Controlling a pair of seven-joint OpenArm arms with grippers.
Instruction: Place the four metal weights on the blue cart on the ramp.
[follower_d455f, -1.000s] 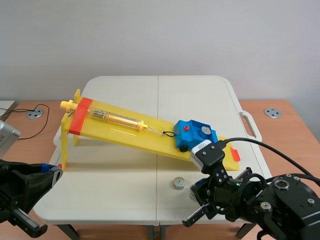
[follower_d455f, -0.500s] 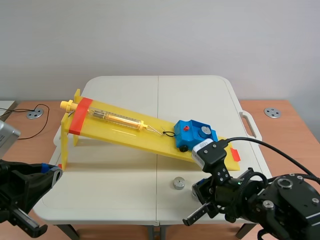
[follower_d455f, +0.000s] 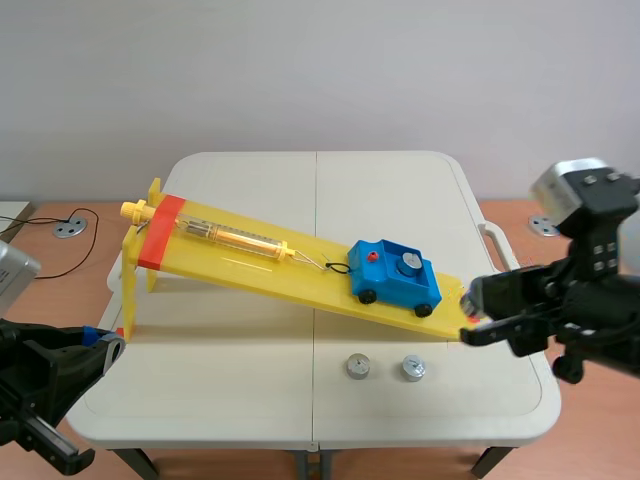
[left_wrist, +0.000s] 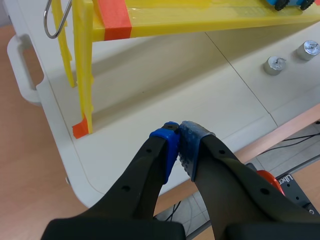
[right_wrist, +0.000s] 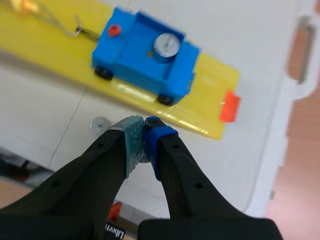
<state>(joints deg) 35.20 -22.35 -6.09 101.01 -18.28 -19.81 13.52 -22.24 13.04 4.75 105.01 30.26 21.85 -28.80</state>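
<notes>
bright even light; soft shadow under ramp (follower_d455f: 240, 265)

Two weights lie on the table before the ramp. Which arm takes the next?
Right. The right gripper hangs by the ramp's low end, close to the nearer weight and the blue cart; the left gripper is far off near the ramp's raised end.

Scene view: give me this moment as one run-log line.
cart: one weight aboard | table: two weights | right end effector: shut, empty | left end effector: shut
</notes>
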